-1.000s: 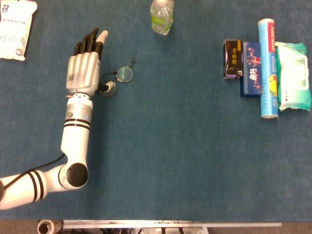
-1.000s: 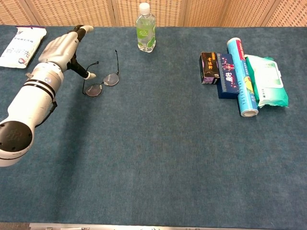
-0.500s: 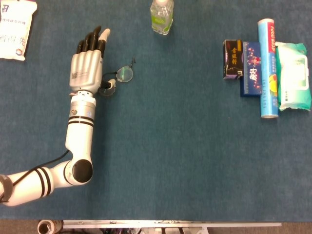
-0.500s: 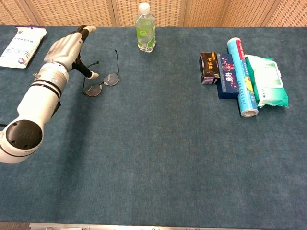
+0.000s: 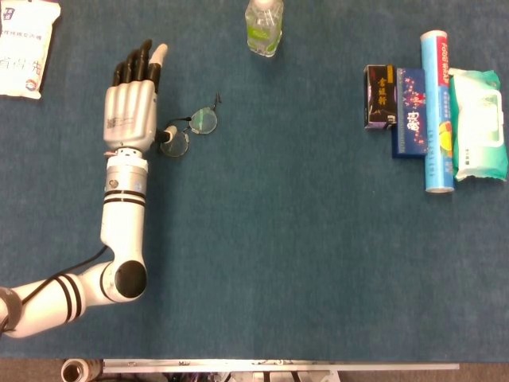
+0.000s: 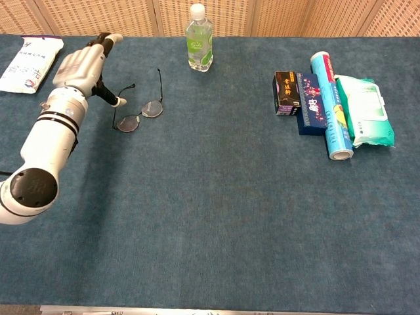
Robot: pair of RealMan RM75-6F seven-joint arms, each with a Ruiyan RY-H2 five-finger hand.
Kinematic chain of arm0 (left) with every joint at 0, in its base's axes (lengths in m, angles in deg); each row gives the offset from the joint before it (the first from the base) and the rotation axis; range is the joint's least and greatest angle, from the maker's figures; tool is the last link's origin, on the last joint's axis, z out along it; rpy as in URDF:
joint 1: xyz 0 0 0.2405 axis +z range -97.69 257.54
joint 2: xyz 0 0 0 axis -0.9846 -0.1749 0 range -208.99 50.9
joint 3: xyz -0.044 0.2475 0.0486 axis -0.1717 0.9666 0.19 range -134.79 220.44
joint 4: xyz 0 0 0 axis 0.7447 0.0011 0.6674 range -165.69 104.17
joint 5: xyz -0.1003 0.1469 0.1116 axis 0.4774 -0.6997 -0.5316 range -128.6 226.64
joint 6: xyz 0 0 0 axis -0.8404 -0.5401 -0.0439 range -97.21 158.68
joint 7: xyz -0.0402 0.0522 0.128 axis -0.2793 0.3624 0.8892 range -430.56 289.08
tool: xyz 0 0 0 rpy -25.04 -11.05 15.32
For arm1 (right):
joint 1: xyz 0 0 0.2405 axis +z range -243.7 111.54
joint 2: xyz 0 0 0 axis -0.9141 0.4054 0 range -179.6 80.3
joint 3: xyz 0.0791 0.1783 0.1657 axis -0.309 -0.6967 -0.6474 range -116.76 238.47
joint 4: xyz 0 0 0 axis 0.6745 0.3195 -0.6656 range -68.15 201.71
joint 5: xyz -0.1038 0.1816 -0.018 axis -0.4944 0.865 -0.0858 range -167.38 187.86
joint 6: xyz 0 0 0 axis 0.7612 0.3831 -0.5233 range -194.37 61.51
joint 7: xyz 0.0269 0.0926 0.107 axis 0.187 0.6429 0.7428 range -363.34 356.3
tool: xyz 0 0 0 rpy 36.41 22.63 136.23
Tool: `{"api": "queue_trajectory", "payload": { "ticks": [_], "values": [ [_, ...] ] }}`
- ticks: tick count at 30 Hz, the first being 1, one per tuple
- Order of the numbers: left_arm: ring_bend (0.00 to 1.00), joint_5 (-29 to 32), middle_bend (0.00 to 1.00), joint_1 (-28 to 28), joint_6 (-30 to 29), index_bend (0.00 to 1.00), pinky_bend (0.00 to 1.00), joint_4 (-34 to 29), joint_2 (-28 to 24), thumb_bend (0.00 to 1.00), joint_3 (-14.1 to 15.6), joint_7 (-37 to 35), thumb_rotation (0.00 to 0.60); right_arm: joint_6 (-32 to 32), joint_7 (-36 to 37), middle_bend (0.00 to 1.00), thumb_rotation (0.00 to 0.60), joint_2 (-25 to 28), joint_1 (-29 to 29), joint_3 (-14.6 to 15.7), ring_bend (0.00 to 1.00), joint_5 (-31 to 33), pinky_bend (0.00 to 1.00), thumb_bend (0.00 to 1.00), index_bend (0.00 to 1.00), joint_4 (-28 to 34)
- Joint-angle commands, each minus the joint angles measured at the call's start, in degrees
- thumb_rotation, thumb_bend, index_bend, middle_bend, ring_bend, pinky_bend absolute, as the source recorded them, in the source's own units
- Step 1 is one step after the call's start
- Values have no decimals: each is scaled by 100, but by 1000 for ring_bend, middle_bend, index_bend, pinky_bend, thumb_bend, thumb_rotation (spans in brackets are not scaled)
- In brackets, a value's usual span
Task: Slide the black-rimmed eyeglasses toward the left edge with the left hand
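The black-rimmed eyeglasses [image 5: 189,130] lie unfolded on the blue table cloth [image 5: 270,239], just to the right of the left hand [image 5: 131,103], on its thumb side. In the head view the hand is flat, back up, with its dark-tipped fingers [image 5: 134,65] stretched out straight and pointing away from the robot; it grasps nothing and is released. The thumb [image 6: 108,96] sticks out sideways and down toward the nearer lens; its pale tip sits right at the rim of that lens, though whether it actually touches the frame cannot be told from either view. In the chest view the eyeglasses [image 6: 140,111] show their two round lenses side by side, with the temple arms running away from the robot, one of them passing close beside the left hand [image 6: 80,66]. Beyond the fingertips and off to the left lies a white printed packet [image 5: 25,46] at the table's far left corner. Farther right of the hand, past the eyeglasses and at the far edge, a clear water bottle [image 5: 263,24] with a green label stands upright. Well apart from the hand, on the far right side, a group sits packed together: a small black box [image 5: 379,97], a dark blue box [image 5: 409,111], a light blue tube [image 5: 437,111] and a green pack of wipes [image 5: 479,125]. The right hand shows in neither view.
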Motion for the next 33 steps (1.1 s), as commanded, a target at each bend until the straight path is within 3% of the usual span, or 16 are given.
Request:
{"api": "queue_trajectory", "payload": {
  "ticks": [1,33],
  "values": [
    [0,-11,0,35,-8,0,84,13,-27,37,11,-13,600,0,-3,439,600,0,0,1,245,-2,213,350,532,2],
    [0,-144,0,387,-124,0,83,81,-377,37,47,-38,600,25,-39,439,600,-11,8,9,245,5,213,350,531,11]
  ]
}}
